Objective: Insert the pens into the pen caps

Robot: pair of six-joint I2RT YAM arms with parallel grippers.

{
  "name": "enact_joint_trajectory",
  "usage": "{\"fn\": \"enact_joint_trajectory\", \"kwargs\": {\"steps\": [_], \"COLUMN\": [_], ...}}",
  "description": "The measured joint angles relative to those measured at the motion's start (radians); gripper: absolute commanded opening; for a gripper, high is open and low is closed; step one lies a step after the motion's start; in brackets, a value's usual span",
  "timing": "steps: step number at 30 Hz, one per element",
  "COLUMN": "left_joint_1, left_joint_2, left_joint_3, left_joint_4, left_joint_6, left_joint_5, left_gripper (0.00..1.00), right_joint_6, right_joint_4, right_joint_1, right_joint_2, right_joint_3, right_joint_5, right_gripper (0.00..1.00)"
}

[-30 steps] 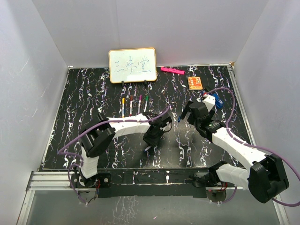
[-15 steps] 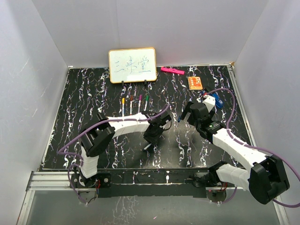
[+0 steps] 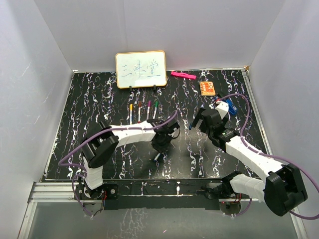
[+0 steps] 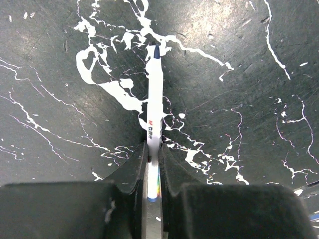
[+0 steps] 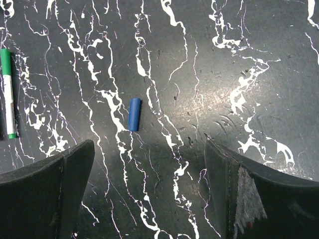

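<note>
pen [image 4: 155,99] clamped in left claw [image 4: 153,151]

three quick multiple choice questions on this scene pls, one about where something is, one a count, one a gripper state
1. Where does the blue cap lie?
A) flat on the table, just ahead of the right gripper
B) in a cup
C) on a shelf

2. How many pens lie in the row in front of the whiteboard?
A) two
B) four
C) six

3. The left gripper is:
A) open and empty
B) shut on a cap
C) shut on a white pen

Answers:
1. A, the right wrist view shows it lying loose beyond the spread fingers.
2. B, the top view shows four side by side.
3. C, the left wrist view shows both fingers pressed against the barrel.
</note>
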Motion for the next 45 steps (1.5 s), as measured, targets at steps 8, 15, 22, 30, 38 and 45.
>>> {"fn": "enact_joint_trajectory", "kwargs": {"steps": [8, 15, 22, 30, 38, 45], "left_joint_1": [0.000, 0.000, 0.003, 0.004, 0.005, 0.005], "left_joint_2": [-0.041, -0.103, -0.201, -0.378, -0.510, -0.558], "left_joint_3": [-0.047, -0.101, -0.101, -0.191, -0.327, -0.353], "left_joint_4": [0.053, 0.080, 0.078, 0.171, 0.293, 0.340], "left_joint_6": [-0.009, -0.012, -0.013, -0.026, -0.049, -0.061], "left_joint_5": [-0.012, -0.042, -0.052, -0.003, 0.032, 0.041], "left_gripper": [0.00, 0.00, 0.00, 0.00, 0.00, 0.00], "right_joint_6": [-0.034, -0.058, -0.077, -0.093, -0.106, -0.109], "right_joint_4": [0.000, 0.000, 0.002, 0.008, 0.011, 0.023], "right_joint_1": [0.000, 0.000, 0.000, 0.000, 0.000, 0.000], "right_joint_2": [0.049, 0.133, 0.235, 0.353, 0.434, 0.492], "right_joint_3": [0.000, 0.022, 0.091, 0.157, 0.186, 0.227], "right_joint_5": [0.000, -0.022, -0.072, -0.099, -0.109, -0.114], "right_gripper": [0.74, 0.63, 0.61, 0.46, 0.45, 0.44]}}
